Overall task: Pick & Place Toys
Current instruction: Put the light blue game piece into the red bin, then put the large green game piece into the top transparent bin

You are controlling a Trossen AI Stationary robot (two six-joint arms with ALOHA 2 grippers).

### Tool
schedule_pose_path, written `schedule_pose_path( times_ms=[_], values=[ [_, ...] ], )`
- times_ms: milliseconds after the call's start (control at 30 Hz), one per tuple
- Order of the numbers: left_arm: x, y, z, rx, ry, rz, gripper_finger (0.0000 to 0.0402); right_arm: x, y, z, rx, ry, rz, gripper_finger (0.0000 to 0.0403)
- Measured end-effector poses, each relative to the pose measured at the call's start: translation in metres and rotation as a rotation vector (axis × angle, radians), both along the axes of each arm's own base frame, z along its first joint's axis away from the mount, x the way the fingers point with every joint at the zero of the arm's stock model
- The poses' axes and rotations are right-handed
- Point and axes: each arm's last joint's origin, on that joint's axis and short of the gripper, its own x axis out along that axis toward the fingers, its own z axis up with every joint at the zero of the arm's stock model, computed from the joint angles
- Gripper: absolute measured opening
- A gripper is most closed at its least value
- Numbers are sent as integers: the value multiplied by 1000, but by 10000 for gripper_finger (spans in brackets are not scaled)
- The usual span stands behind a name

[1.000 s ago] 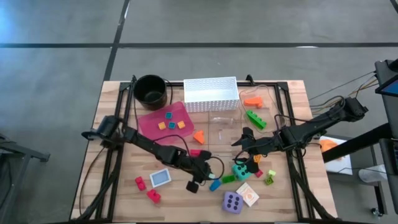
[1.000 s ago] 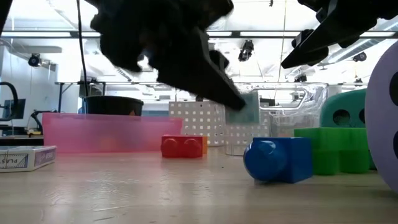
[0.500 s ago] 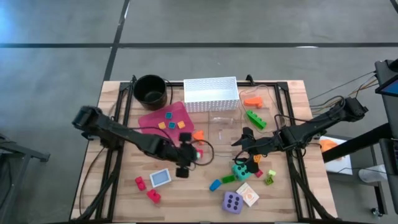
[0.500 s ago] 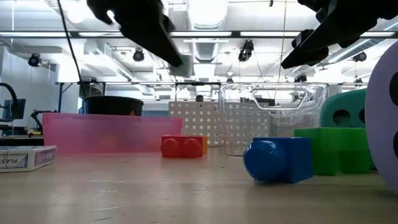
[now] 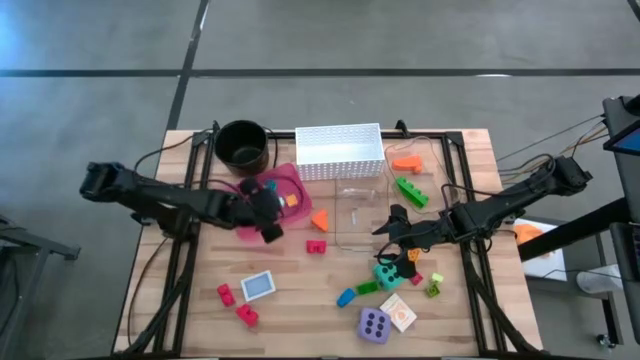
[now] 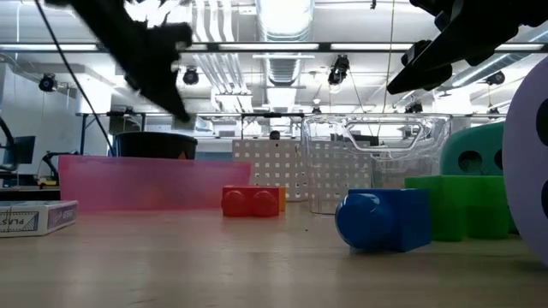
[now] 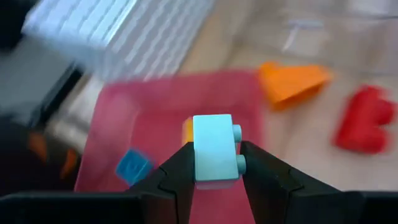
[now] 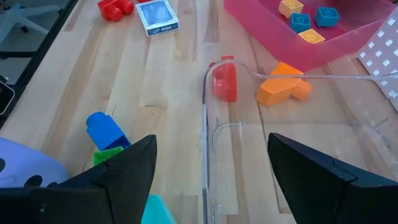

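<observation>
We carry a pale blue brick (image 7: 215, 149) clamped in the left end effector (image 7: 214, 163) over the pink tray (image 5: 243, 198), which holds a few small bricks, while the right end effector (image 8: 211, 171) waits wide open and most toys remain scattered on the bench (image 5: 290, 305).

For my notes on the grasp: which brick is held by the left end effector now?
The pale blue brick, clamped in the left end effector above the pink tray; other bricks lie loose.
</observation>
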Motion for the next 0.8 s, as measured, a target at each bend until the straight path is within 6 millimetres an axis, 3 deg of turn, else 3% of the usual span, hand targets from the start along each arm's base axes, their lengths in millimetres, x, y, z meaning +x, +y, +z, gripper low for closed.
schedule_pose_path(
  times_ms=[133,333,533,800],
  values=[
    [-17,22,-30,-66,-57,142,126,0,0,0,-1,1,0,306],
    [-27,41,-62,-115,-179,189,126,0,0,0,0,0,1,306],
    [-34,47,-75,-118,-187,183,139,0,0,0,-1,0,1,306],
    [-31,47,-72,-92,-218,147,213,0,0,0,-12,-8,-17,306]
  ],
)
